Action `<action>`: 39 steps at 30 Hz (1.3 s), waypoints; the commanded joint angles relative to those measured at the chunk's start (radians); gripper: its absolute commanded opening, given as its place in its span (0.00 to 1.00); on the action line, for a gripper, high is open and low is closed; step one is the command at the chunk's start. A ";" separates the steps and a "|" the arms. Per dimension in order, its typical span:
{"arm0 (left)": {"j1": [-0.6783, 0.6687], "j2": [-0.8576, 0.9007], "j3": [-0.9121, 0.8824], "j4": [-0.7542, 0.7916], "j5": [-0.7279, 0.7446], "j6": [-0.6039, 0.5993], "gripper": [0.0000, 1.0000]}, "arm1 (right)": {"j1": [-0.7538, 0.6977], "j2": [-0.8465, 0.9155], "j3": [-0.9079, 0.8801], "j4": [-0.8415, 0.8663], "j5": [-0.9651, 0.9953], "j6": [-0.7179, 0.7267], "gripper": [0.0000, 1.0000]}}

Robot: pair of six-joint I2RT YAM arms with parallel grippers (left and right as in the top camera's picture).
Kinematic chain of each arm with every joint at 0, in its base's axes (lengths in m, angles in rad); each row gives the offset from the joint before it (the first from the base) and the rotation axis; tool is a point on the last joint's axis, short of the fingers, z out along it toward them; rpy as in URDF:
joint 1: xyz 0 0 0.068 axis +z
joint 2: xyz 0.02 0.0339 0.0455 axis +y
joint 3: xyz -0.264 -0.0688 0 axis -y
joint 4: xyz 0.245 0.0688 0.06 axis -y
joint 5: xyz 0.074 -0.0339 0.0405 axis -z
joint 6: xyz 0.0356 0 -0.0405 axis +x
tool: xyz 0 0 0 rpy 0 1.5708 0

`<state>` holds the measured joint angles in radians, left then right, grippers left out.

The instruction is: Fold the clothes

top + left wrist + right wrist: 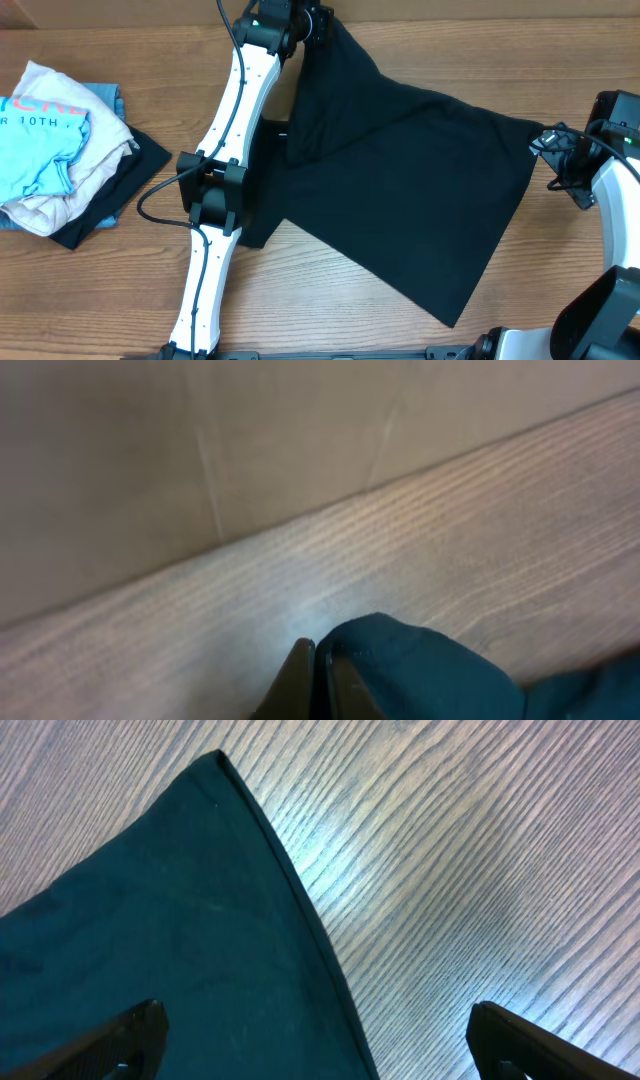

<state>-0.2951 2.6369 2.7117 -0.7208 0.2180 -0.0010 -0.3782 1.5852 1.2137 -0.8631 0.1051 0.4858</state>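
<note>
A large black garment lies spread across the middle of the wooden table. My left gripper is at its far corner near the table's back edge, shut on a fold of the dark cloth, fingers together. My right gripper is at the garment's right corner, open, its fingers wide apart over the cloth's edge and bare wood. The right wrist view shows the corner of the garment lying flat.
A pile of folded and crumpled clothes, light blue, white and dark, sits at the left of the table. A brown wall rises behind the table's back edge. The left arm stretches across the table's left-middle.
</note>
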 commanded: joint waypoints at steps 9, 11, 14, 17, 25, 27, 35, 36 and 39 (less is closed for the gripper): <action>-0.006 -0.008 0.021 0.097 -0.019 0.061 0.04 | 0.001 -0.006 0.023 0.005 0.010 -0.003 1.00; -0.007 -0.008 0.021 0.111 -0.019 0.061 0.04 | 0.001 -0.006 0.023 0.021 -0.002 -0.003 1.00; -0.007 -0.008 0.011 0.184 -0.019 0.066 0.04 | 0.001 -0.006 0.023 0.072 -0.146 -0.002 1.00; -0.007 -0.007 -0.007 0.255 -0.019 0.066 0.04 | 0.001 -0.006 0.023 0.073 -0.209 -0.003 1.00; -0.007 0.111 -0.056 0.427 -0.019 0.065 0.04 | 0.001 -0.005 0.023 0.078 -0.211 -0.003 1.00; -0.007 0.169 -0.056 0.460 -0.021 0.059 0.04 | 0.001 -0.005 0.022 0.082 -0.188 -0.003 1.00; -0.007 0.290 -0.056 0.616 -0.093 -0.079 0.41 | 0.001 -0.005 -0.018 0.155 -0.147 -0.003 1.00; -0.007 0.290 -0.043 0.638 -0.087 -0.085 0.63 | 0.001 -0.003 -0.018 0.156 -0.134 -0.003 1.00; -0.004 0.272 0.060 0.577 -0.052 -0.100 1.00 | 0.001 -0.002 -0.018 0.157 -0.098 -0.023 1.00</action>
<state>-0.2947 2.9280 2.6667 -0.0940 0.1417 -0.0635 -0.3782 1.5852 1.2015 -0.7155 -0.0360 0.4858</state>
